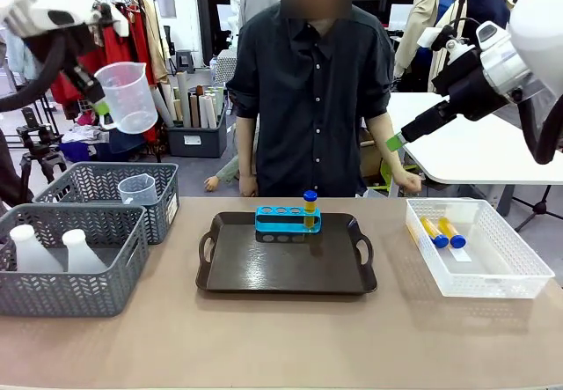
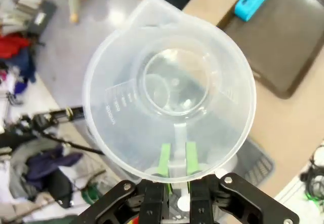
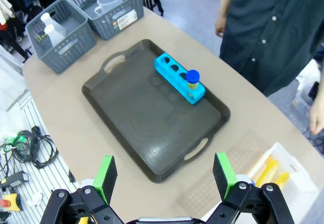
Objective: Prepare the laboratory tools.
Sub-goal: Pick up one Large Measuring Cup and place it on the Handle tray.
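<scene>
Up high on the left, the left fingers (image 1: 101, 106) are pinched shut on the handle of a clear beaker (image 1: 127, 98). It is lifted well above the worktop (image 1: 281, 346) and tips a little. There is nothing in it, and I think it is meant to go to the tray. Under it stand two grey baskets that keep the spare things together. The near basket (image 1: 70, 293) has two white flasks (image 1: 35, 249) standing in it. The far basket (image 1: 106, 179) has a second beaker (image 1: 138, 189). In the middle lies a dark tray (image 1: 290, 275), where I think the tools get set out. A blue rack (image 1: 281, 221) sits on its far part. One tube (image 1: 310, 207) of yellow liquid stands in the rack's right end hole, and the other three holes are empty. On the right is a clear bin (image 1: 519, 271) with spare tubes (image 1: 435, 231) lying down inside. I can make out two, maybe a third. They look ready to go in the rack. High above the bin, the right fingers (image 1: 393, 142) are spread wide and hold nothing. A person (image 1: 308, 99) stands across the worktop.
</scene>
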Tool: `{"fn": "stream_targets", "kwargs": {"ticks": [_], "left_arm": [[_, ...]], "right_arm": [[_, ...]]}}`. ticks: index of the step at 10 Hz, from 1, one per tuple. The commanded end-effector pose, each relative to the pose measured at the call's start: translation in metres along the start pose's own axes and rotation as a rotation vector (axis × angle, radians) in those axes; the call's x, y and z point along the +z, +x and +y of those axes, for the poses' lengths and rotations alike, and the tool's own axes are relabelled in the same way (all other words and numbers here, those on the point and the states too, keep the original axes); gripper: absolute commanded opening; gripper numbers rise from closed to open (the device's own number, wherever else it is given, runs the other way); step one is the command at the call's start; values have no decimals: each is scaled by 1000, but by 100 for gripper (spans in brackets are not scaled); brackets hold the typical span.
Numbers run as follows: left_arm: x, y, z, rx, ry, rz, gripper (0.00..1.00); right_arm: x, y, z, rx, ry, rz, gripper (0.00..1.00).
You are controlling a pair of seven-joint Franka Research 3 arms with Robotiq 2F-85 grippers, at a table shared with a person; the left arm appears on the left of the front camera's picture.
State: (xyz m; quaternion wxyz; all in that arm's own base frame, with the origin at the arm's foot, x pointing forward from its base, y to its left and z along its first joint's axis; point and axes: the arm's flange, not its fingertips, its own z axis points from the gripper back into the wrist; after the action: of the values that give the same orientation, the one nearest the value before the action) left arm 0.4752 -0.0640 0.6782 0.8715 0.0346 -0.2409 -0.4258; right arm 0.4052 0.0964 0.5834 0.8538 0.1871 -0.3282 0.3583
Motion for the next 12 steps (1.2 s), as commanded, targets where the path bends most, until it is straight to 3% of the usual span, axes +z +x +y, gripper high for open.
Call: {"fn": "stream_targets", "kwargs": {"ticks": [1,6,12], "left_arm": [[22,26,-4,-158,-59,-43,0],[43,121,-72,-435,-62,-75,0],[-37,207,-164,-740,-161,9,0]], "right_arm": [[1,0,0,-3,10,-7,100],[1,0,0,-3,10,-7,100],[1,0,0,-3,10,-7,100]]}}
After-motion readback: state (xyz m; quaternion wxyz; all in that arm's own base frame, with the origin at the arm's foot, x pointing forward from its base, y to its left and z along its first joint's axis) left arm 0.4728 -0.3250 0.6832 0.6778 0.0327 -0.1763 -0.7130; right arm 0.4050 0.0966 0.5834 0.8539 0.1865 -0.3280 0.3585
